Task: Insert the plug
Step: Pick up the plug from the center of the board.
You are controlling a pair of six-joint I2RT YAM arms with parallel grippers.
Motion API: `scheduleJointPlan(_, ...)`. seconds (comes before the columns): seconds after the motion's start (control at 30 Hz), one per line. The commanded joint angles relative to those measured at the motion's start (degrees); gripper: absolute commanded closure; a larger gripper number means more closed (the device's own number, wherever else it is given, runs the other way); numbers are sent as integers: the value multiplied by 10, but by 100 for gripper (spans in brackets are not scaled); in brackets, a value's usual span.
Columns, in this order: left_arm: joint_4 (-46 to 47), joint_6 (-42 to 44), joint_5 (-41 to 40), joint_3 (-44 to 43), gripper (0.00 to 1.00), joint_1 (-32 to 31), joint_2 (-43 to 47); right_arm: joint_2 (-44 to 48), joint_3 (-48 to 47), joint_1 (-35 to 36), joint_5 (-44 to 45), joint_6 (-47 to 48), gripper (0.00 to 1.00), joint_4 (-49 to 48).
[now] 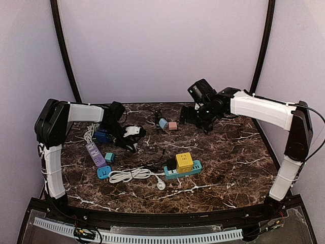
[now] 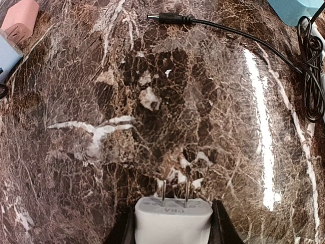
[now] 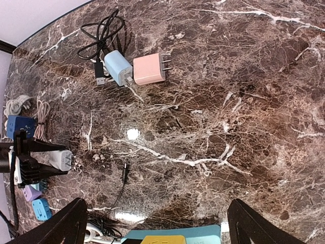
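A white plug [image 2: 172, 222] with two metal prongs sits between the black fingers [image 2: 221, 223] of my left gripper [image 2: 172, 226]. The jaws press on both of its sides, and the prongs point out over the marble. In the top view the left gripper [image 1: 133, 133] holds the white plug [image 1: 132, 130] at the table's left centre. From the right wrist view the plug [image 3: 62, 159] shows at the left edge. A teal power strip [image 1: 189, 171] carrying a yellow cube adapter [image 1: 184, 161] lies near the middle. My right gripper [image 1: 195, 118] hangs open and empty above the strip [image 3: 172, 234].
A pink adapter [image 3: 149, 69] and a light-blue adapter [image 3: 118, 67] lie at the back with a black cable. A purple power strip [image 1: 95, 154], small blue adapters and a coiled white cable [image 1: 133, 175] crowd the left front. A thin black barrel-plug lead [image 2: 167, 18] crosses the marble.
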State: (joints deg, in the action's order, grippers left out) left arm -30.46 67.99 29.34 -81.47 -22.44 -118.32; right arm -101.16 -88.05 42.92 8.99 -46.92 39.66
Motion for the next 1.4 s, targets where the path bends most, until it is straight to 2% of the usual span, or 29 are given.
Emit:
scheduleJointPlan(0.0,8,-35,-9,-16,99,-1,16,12,-12,5,28,17,4,6)
scheduleJointPlan(0.17,13,-81,-5,-41,100,7,44,-2,-64,2,35,57,4,7)
scheduleJointPlan(0.3,-6,-116,38,-113,99,18,71,-12,-131,1,27,92,4,6)
scheduleJointPlan(0.33,-2,-159,66,-129,100,20,76,-14,-150,0,23,106,4,3)
scheduleJointPlan(0.4,38,-288,109,-169,99,28,92,-14,-177,1,9,137,4,-11)
scheduleJointPlan(0.43,104,-411,121,-180,99,32,107,-11,-184,1,2,155,4,-24)
scheduleJointPlan(0.47,145,-488,117,-179,99,34,116,-6,-185,3,-5,171,5,-47)
scheduleJointPlan(0.5,242,-632,98,-162,100,36,138,3,-179,7,-8,190,4,-75)
scheduleJointPlan(0.53,295,-703,83,-150,100,37,161,14,-167,10,-12,208,5,-110)
scheduleJointPlan(0.57,379,-826,56,-124,99,37,172,26,-150,15,-11,225,5,-153)
scheduleJointPlan(0.6,416,-880,46,-114,99,36,186,38,-130,22,-8,246,5,-200)
scheduleJointPlan(0.63,464,-970,30,-108,99,36,190,48,-111,28,-1,266,5,-254)
scheduleJointPlan(0.7,487,-1062,7,-117,99,33,190,55,-79,45,17,312,6,-357)
scheduleJointPlan(0.73,490,-1086,-1,-120,99,29,188,50,-67,53,27,332,7,-427)
scheduleJointPlan(0.83,544,-1152,-18,-108,99,20,185,8,-76,74,27,388,8,-536)
scheduleJointPlan(0.93,586,-1163,-23,-89,99,5,190,-52,-146,90,27,443,9,-553)
scheduleJointPlan(1.07,629,-1202,-13,-62,99,-8,196,-95,-190,94,23,456,12,-595)
scheduleJointPlan(1.37,670,-1258,-23,-14,99,-21,217,-138,-205,95,68,491,32,-611)
